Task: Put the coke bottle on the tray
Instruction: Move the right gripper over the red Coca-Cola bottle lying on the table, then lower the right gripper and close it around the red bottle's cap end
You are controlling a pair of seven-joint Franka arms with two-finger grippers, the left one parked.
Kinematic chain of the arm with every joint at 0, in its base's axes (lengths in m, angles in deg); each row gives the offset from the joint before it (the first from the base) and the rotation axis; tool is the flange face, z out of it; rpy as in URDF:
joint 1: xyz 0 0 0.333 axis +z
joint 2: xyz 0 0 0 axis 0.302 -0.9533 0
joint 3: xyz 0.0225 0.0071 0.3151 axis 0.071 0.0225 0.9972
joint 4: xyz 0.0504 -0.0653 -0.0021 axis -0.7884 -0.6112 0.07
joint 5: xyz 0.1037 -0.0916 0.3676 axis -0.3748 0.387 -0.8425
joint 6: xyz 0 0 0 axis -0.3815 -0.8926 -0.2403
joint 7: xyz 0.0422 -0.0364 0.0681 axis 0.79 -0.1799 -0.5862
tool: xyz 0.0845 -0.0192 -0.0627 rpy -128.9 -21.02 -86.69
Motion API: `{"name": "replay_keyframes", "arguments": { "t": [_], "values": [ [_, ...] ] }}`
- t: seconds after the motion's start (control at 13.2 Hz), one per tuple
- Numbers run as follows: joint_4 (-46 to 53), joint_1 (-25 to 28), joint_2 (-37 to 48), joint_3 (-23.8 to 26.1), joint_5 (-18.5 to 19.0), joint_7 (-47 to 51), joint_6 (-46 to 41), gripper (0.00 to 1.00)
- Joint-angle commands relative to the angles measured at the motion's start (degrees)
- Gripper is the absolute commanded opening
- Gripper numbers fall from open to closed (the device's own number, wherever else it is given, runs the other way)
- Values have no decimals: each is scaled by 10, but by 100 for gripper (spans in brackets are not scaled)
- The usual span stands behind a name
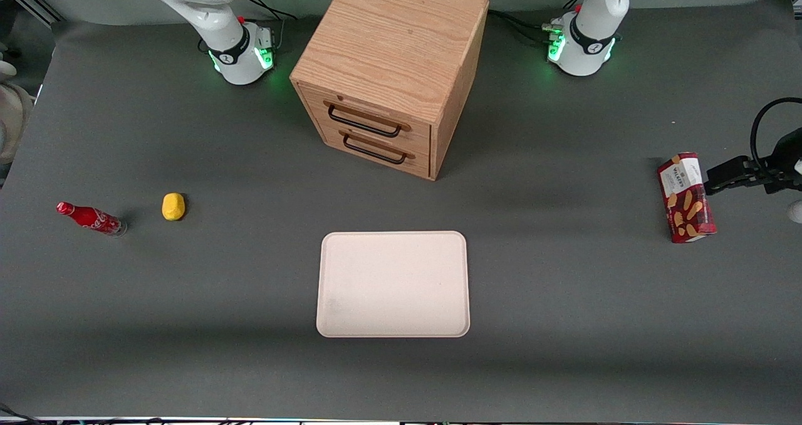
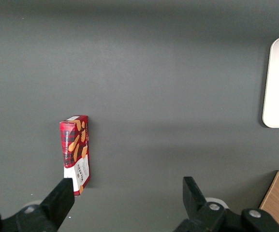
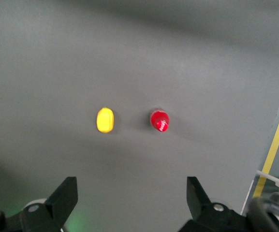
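Observation:
The coke bottle (image 1: 91, 219) is small and red with white lettering. It stands on the grey table toward the working arm's end, beside a yellow lump. From above, its red cap (image 3: 159, 121) points up at the wrist camera. The pale cream-pink tray (image 1: 393, 284) lies flat with nothing on it, in front of the wooden cabinet and nearer the front camera; its edge (image 2: 278, 82) also shows from the parked arm's wrist. My gripper (image 3: 132, 195) hangs high above the table near the bottle and the lump, open, with nothing between its fingers. It is out of the front view.
The yellow lump (image 1: 173, 206) (image 3: 105, 120) lies close beside the bottle, on the side toward the tray. A wooden two-drawer cabinet (image 1: 388, 68) stands mid-table. A dark red snack box (image 1: 686, 197) (image 2: 76, 150) stands toward the parked arm's end. A yellow-striped table border (image 3: 278, 135) runs past the bottle.

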Motion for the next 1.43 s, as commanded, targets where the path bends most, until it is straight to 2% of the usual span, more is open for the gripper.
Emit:
{"name": "replay_keyframes", "arguments": {
  "t": [0.0, 0.23, 0.53, 0.91, 1.13, 1.36],
  "values": [
    [-3, -17, 0, 4, -5, -30, 6, 100],
    [-49, -11, 11, -15, -2, -31, 51, 100],
    [-187, 13, 45, -39, -3, -31, 170, 100],
    [-293, 14, 37, -43, -14, -46, 312, 100],
    [-348, 14, 19, -51, -66, -87, 388, 100],
    [-357, 13, -22, -59, -108, -123, 422, 100]
  ]
}}
